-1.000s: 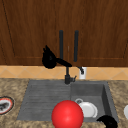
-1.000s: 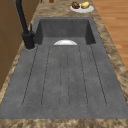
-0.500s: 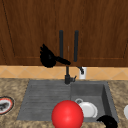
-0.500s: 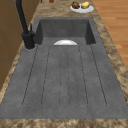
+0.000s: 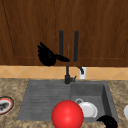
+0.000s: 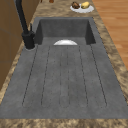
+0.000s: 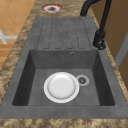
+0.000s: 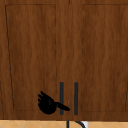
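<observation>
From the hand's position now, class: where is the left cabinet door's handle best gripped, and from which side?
Probably at the lower half of the left door handle, coming from its left. It is a slim upright bar standing off the cabinet door, and the left hand already hovers on that side, thumb reaching toward the bar.

No readable text, label, brand, number or sign anywhere. Only a dark, illegible mark on the red-rimmed plate (image 5: 5, 105) at the left edge of the counter, too blurred to tell as writing.
</observation>
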You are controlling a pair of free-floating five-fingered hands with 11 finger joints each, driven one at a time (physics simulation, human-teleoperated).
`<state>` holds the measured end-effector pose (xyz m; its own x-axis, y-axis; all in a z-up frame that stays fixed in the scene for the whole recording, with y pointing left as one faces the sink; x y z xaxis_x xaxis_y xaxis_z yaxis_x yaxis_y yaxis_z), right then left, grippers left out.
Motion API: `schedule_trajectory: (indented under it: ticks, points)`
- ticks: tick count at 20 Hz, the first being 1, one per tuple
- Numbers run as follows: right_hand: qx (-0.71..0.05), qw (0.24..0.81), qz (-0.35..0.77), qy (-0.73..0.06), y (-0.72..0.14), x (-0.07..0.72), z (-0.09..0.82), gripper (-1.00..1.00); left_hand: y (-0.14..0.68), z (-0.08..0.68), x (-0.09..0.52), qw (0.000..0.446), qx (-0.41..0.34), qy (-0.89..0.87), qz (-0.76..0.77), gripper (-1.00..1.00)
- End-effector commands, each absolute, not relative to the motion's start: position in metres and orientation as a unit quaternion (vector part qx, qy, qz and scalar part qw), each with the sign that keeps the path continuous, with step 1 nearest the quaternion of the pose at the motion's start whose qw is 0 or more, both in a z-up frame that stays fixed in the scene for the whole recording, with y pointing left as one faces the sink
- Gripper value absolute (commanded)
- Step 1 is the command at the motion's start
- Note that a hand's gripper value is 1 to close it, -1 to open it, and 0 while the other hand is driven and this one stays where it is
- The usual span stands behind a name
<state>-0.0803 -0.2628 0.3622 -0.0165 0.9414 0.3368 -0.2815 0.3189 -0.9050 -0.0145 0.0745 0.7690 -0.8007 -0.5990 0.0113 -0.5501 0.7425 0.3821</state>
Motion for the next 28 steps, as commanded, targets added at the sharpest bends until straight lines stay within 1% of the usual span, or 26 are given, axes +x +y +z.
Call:
schedule_trajectory:
  ticks: [1, 4, 7, 8, 13, 19, 28]
  points:
    - [-0.318, 0.625, 0.489, -0.519, -0.263, -0.080, 0.362, 0.00, 0.068, 0.770, -0.010, 0.078, 0.353, -0.916, -0.175, -1.00]
    - [-0.318, 0.625, 0.489, -0.519, -0.263, -0.080, 0.362, 0.00, 0.062, 0.770, -0.007, 0.071, 0.366, -0.911, -0.176, -1.00]
    - [-0.318, 0.625, 0.489, -0.519, -0.263, -0.080, 0.362, 0.00, 0.052, 0.770, -0.006, 0.056, 0.348, -0.916, -0.191, -1.00]
    - [-0.318, 0.625, 0.489, -0.519, -0.263, -0.080, 0.362, 0.00, 0.055, 0.770, -0.006, 0.057, 0.338, -0.921, -0.184, -1.00]
    - [-0.318, 0.625, 0.489, -0.519, -0.263, -0.080, 0.362, 0.00, 0.046, 0.770, -0.003, 0.058, 0.338, -0.923, -0.177, -1.00]
    - [-0.318, 0.625, 0.489, -0.519, -0.263, -0.080, 0.362, 0.00, 0.045, 0.765, 0.034, 0.060, 0.339, -0.922, -0.175, -1.00]
    - [-0.318, 0.625, 0.489, -0.519, -0.263, -0.080, 0.362, 0.00, 0.045, 0.748, 0.070, 0.060, 0.339, -0.923, -0.174, -1.00]
